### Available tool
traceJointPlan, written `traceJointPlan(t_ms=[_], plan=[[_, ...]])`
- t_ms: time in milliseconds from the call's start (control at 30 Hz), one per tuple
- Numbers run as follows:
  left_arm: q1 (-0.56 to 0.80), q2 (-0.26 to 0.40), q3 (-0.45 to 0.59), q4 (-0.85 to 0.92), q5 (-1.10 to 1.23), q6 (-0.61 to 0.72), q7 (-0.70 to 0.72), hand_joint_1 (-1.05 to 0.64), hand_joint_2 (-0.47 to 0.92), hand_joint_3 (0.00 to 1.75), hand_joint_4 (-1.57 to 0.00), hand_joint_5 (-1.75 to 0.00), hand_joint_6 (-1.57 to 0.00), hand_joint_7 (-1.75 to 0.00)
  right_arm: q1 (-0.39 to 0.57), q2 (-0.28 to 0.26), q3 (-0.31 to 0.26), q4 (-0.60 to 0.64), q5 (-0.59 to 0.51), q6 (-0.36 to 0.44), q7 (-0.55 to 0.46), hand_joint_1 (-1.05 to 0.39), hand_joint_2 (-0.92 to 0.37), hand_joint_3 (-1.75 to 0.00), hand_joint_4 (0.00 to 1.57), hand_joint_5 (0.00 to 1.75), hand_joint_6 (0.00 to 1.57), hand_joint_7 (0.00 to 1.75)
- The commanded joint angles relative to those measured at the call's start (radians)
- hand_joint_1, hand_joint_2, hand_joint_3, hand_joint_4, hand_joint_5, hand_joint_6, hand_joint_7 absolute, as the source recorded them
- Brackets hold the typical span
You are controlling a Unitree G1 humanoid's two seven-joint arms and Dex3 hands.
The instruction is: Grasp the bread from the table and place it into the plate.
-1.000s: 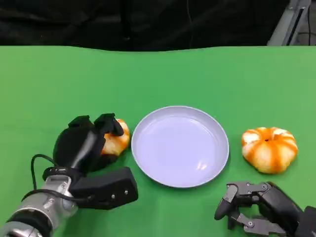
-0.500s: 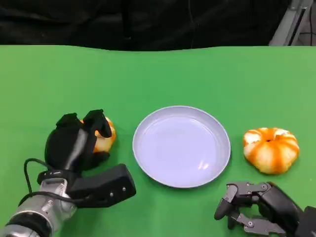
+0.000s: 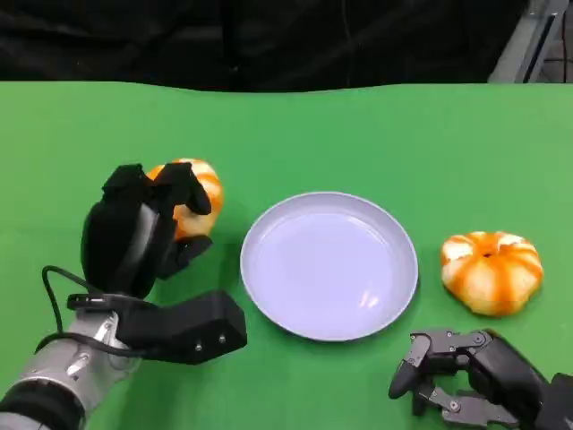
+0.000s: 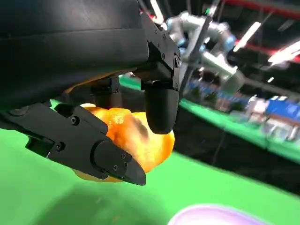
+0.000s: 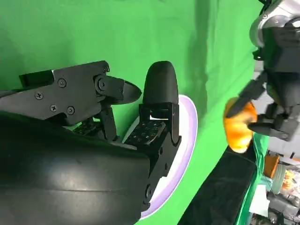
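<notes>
My left hand (image 3: 134, 228) grips an orange-and-white bread roll (image 3: 190, 193) and holds it lifted off the green table, left of the pale lilac plate (image 3: 394, 235). In the left wrist view the roll (image 4: 136, 136) sits between my black fingers (image 4: 159, 105), with the plate's rim (image 4: 211, 213) below. A second striped roll (image 3: 490, 270) lies on the table right of the plate. My right hand (image 3: 470, 378) rests low at the front right with fingers curled and nothing in them. The right wrist view shows the plate (image 5: 185, 140) past my fingers (image 5: 159, 93), and the held roll (image 5: 239, 126) in the other hand beyond.
The green table (image 3: 358, 125) runs back to a black backdrop. A grey metal stand (image 3: 528, 40) rises at the far right corner. My left forearm's black shell and cable (image 3: 179, 327) lie to the left of the plate.
My left hand has raised the roll off the table, up and slightly away from the plate. The right hand has not moved.
</notes>
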Motion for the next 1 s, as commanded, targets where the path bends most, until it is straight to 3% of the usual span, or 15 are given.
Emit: traceJointPlan(t_ms=[33, 400, 633, 1000], plan=[[0.039, 0.029, 0.013, -0.067, 0.01, -0.006, 0.003, -0.03, 0.82, 0.01, -0.52, -1.75, -0.47, -1.68, -0.004, -0.005, -0.006, 0.009, 0.008, -0.003, -0.001, 0.01, -0.92, -0.48, 0.72, 1.5, 0.83, 1.02], [0.082, 0.037, 0.025, -0.174, 0.031, -0.025, -0.004, -0.02, 0.83, 0.01, -0.53, -1.75, -0.46, -1.7, -0.004, -0.008, -0.004, 0.009, -0.004, -0.004, -0.011, 0.0, -0.92, -0.48, 0.72, 1.5, 0.83, 1.03], [0.127, 0.018, 0.007, -0.32, 0.028, -0.097, -0.08, -0.02, 0.81, 0.0, -0.54, -1.75, -0.47, -1.68, -0.015, -0.002, -0.003, 0.022, -0.008, -0.012, -0.016, 0.01, -0.92, -0.48, 0.72, 1.51, 0.83, 1.04], [0.114, -0.038, -0.01, -0.334, 0.047, -0.125, -0.137, 0.0, 0.82, 0.01, -0.55, -1.75, -0.44, -1.74, -0.013, -0.002, 0.003, 0.004, -0.031, -0.009, -0.039, 0.01, -0.92, -0.5, 0.73, 1.5, 0.83, 1.04]])
